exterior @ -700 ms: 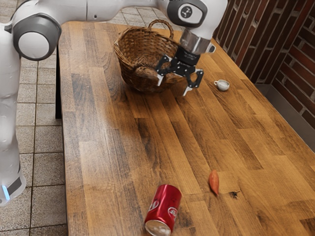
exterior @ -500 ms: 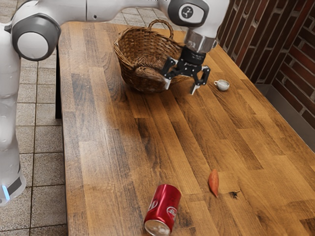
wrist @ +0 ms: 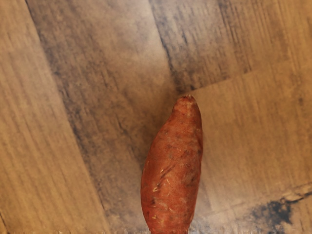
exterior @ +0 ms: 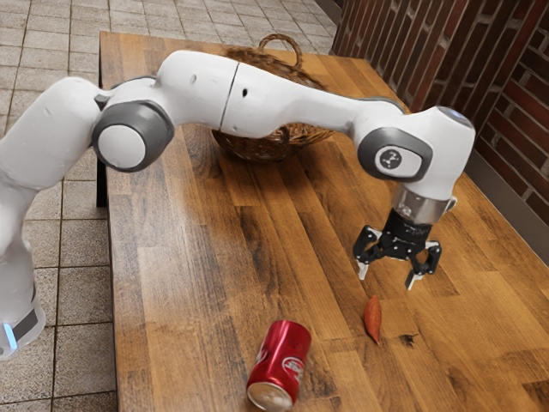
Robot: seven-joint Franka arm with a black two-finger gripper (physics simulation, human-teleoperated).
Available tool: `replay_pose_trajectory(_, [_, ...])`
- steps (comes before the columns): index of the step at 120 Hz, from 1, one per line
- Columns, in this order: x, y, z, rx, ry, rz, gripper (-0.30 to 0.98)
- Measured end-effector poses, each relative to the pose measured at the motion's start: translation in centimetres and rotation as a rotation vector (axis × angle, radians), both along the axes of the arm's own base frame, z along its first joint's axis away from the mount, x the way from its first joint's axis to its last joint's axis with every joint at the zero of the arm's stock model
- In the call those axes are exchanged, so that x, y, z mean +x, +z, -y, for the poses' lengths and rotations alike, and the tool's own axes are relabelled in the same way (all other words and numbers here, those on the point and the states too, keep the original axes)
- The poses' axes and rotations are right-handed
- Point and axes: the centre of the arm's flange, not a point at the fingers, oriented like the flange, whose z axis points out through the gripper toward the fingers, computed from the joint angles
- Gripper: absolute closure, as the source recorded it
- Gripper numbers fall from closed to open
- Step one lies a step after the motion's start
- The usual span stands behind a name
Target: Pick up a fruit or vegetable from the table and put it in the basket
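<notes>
On one table rest one sweet potato, one can, one basket.

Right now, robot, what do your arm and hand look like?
My arm is smooth, rounded and white, with dark grey rings around some joints. A dark round badge has a pale mark. Low down, there's a bright blue strip. A silver collar meets my black hand, which has two jointed fingers with pale tips.

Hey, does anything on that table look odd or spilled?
Near the sweet potato, the red can lies on its side, as if tipped over; no spill shows. The dark mark is probably a wood knot.
</notes>
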Motion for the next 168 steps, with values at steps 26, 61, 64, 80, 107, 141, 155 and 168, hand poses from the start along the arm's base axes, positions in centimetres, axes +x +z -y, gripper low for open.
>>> replay_pose_trajectory(26, [-0.8,-4.0,1.1,0.002,0.017,0.001,0.00])
replay_pose_trajectory(61, [-0.5,-5.3,0.9,-0.035,0.063,0.049,0.00])
replay_pose_trajectory(64, [-0.3,-5.4,0.4,-0.037,0.072,0.051,0.00])
replay_pose_trajectory(80, [0.4,-6.0,-0.8,-0.045,0.101,0.055,0.00])
replay_pose_trajectory(107, [1.0,-7.4,-0.9,-0.050,0.113,0.054,0.00])
replay_pose_trajectory(141, [1.3,-8.2,-0.7,-0.056,0.120,0.061,0.11])
replay_pose_trajectory(155, [1.3,-8.8,-0.6,-0.062,0.124,0.054,0.13])
replay_pose_trajectory(168, [1.4,-9.0,-0.6,-0.066,0.127,0.054,0.20])
